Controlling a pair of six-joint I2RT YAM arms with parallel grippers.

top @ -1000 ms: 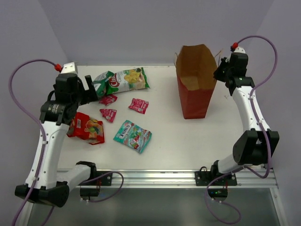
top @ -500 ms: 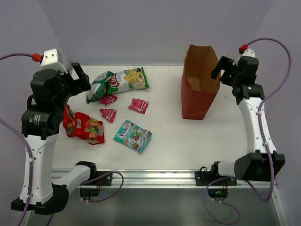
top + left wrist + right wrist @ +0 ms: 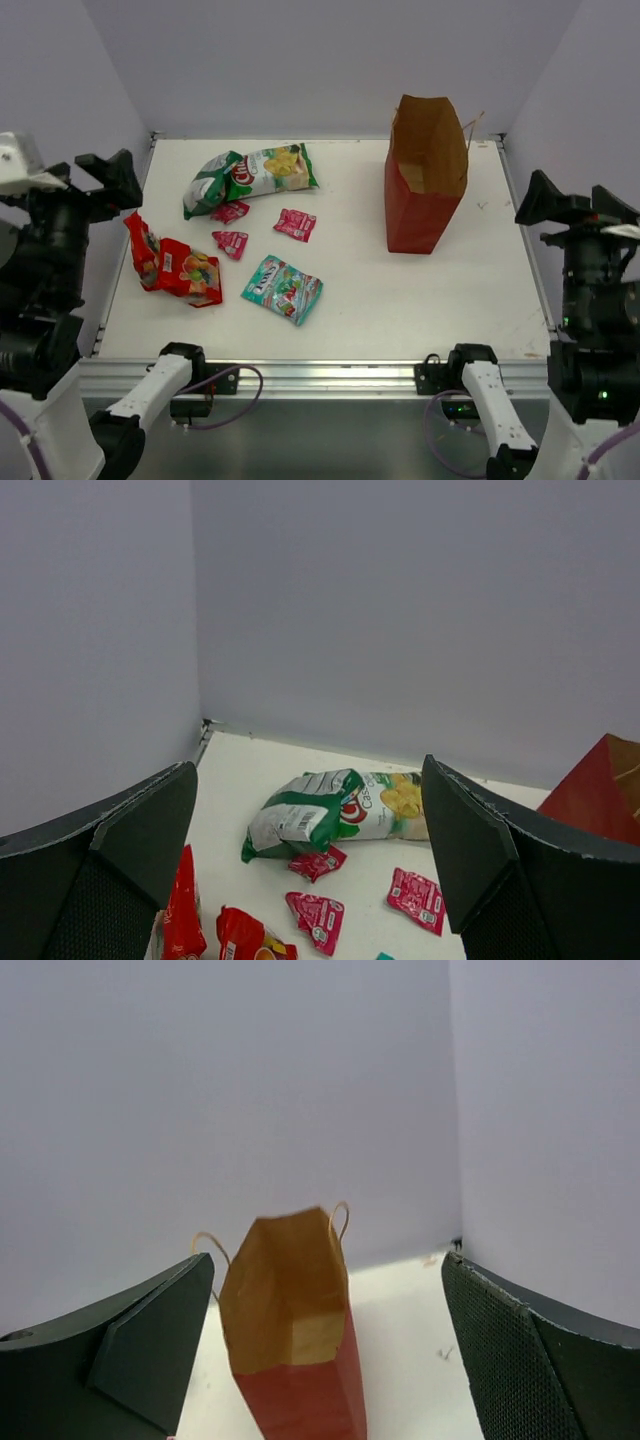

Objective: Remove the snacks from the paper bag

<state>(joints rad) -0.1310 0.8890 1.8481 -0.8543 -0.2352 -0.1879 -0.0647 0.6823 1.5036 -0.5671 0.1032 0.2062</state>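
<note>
Right tool gapes wide, empty; paper bag stands well ahead.

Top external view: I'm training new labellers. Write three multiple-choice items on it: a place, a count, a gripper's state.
1. Where is the paper bag on the table?
A. lying flat, near left
B. standing upright, far right
C. hanging from a gripper

2. How many small red-pink sachets lie on the table?
A. one
B. five
C. three

3. The right gripper is:
A. open and empty
B. shut on a handle
C. shut on a sachet

Answers:
1 B: the paper bag stands open-mouthed at the far right.
2 C: three lie between the chip bag and the teal packet.
3 A: its fingers stand wide apart beside the table's right edge, with nothing between them.
</note>
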